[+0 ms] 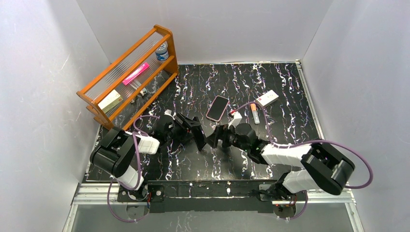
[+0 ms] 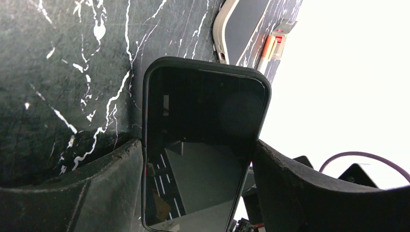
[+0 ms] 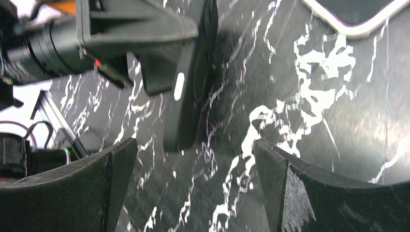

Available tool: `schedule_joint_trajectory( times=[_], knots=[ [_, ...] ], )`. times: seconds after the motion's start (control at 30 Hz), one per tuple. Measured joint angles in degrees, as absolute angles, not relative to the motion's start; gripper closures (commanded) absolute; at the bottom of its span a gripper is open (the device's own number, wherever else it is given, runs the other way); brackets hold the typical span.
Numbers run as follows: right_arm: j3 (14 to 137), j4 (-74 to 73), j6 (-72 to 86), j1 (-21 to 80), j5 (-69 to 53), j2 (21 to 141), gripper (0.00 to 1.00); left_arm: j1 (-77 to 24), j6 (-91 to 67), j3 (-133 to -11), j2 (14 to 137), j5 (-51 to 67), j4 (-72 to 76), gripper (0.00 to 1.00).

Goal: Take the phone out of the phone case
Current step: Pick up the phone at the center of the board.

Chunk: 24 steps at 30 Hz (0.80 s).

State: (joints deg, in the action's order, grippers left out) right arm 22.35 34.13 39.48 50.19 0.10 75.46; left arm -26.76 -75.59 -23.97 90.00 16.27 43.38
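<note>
Near the middle of the tabletop, slightly toward the near edge, the left gripper (image 2: 196, 145) is clamped on the phone (image 2: 203, 159), which sits in its black phone case (image 2: 203, 62). The right gripper (image 3: 193, 145) faces it closely, fingers apart. A second phone (image 1: 217, 108) lies flat just beyond, toward the far edge.
</note>
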Motion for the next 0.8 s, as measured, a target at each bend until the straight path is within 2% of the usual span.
schedule_joint_trajectory(
  times=[0.3,0.4,0.53,0.6,0.67,0.7,0.77,0.8],
  knots=[
    [30.72,40.86,37.06,50.41,1.23,86.35,0.22,-28.73,-79.85,-22.55,85.65,12.95,43.86,1.0],
    [31.7,41.78,36.53,50.54,0.89,88.9,0.37,-29.23,-80.16,-22.55,85.27,12.45,44.36,1.0],
    [31.73,42.17,35.7,50.65,0.54,89.69,0.64,-29.87,-79.99,-22.55,85.27,11.99,44.36,0.98],
    [31.73,42.63,35.59,50.68,-0.19,89.69,0.79,-30.02,-79.05,-22.55,85.27,11.97,44.36,0.91],
    [31.64,42.37,34.98,50.78,0.1,89.41,0.92,-30.11,-77.97,-22.55,85.25,11.97,44.38,0.76],
    [31.38,42.11,34.44,50.7,0.38,89.17,0.99,-30.13,-77.49,-22.55,85.1,11.99,44.31,0.65],
    [30.74,41.89,33.71,50.68,0.45,88.09,0.99,-30.15,-76.58,-22.59,84.73,12.08,44.27,0.46],
    [30.37,41.82,33.23,50.68,0.62,87.44,0.99,-30.17,-76.03,-22.59,84.36,12.34,44.21,0.42]
  ],
)
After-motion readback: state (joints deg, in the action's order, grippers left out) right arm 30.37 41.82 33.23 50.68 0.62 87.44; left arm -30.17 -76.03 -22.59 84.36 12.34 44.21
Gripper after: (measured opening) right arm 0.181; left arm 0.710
